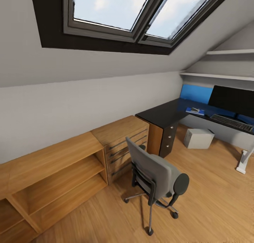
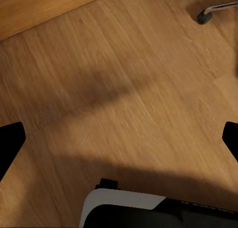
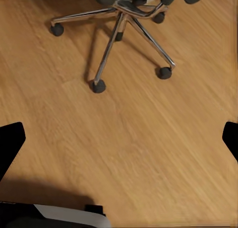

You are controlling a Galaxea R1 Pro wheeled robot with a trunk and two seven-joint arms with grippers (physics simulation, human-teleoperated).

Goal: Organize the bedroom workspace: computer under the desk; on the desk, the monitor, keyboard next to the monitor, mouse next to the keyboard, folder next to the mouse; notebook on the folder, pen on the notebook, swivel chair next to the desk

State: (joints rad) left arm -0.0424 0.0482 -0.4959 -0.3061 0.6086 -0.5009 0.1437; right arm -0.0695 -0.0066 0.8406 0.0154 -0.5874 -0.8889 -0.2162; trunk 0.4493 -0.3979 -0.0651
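The swivel chair (image 1: 157, 177) stands on the light wood floor (image 1: 211, 200) with its grey padded back toward the camera, black armrest rounded at the end, and a chrome five-star base (image 3: 119, 34) on black castors. Just beyond the chair runs low wooden shelving (image 1: 53, 169) with open compartments, joined to a wooden drawer chest (image 1: 123, 144) with slim bar handles. Past that chest begins the desk (image 1: 162, 114), its glossy black top turning an L along the pale grey wall, with a black drawer unit (image 1: 169, 137) carrying silver knobs. On the desk the wide black monitor (image 1: 231, 101) stands behind the slim dark keyboard (image 1: 231, 122); a small blue flat item (image 1: 195, 111) lies nearer the desk's corner. The boxy light grey computer (image 1: 198, 138) sits on the floor under the desk. A dark-framed skylight (image 1: 137, 13) cuts the sloped ceiling above.

The left gripper (image 2: 119, 138) and right gripper (image 3: 119, 138) each hang above bare floorboards, black fingertips wide apart, holding nothing.
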